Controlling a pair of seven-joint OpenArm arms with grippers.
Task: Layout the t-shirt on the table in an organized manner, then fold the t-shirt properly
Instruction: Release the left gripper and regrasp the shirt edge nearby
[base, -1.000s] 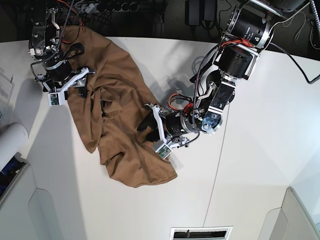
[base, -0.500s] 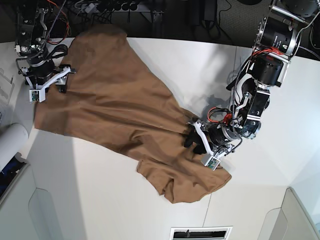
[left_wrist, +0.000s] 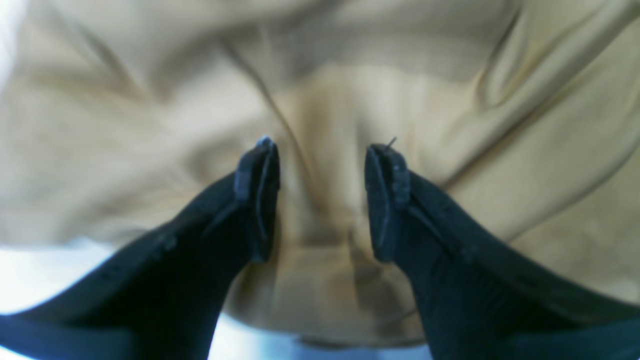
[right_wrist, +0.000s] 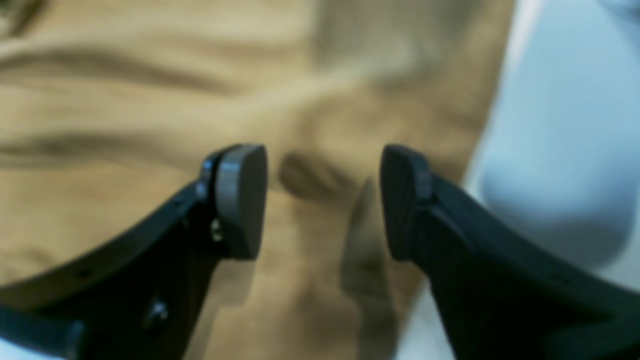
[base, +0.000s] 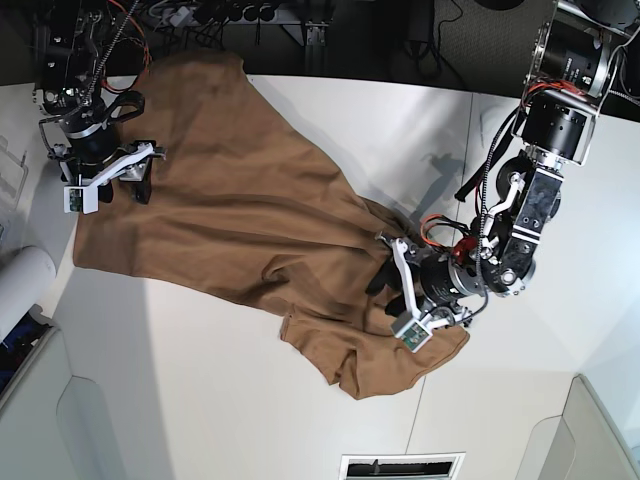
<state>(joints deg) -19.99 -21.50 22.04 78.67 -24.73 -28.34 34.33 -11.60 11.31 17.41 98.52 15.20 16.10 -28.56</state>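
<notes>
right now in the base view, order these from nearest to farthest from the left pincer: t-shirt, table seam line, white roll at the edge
1. t-shirt, under the left pincer
2. table seam line, just below-right
3. white roll, far across at the view's left edge

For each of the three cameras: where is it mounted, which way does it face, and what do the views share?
Base: overhead, looking down on the table, the t-shirt and both arms.
Left wrist: on the left arm, looking past the open left pincer at cloth.
Right wrist: on the right arm, looking past the open right pincer at the cloth's edge.
Shared: the t-shirt.
</notes>
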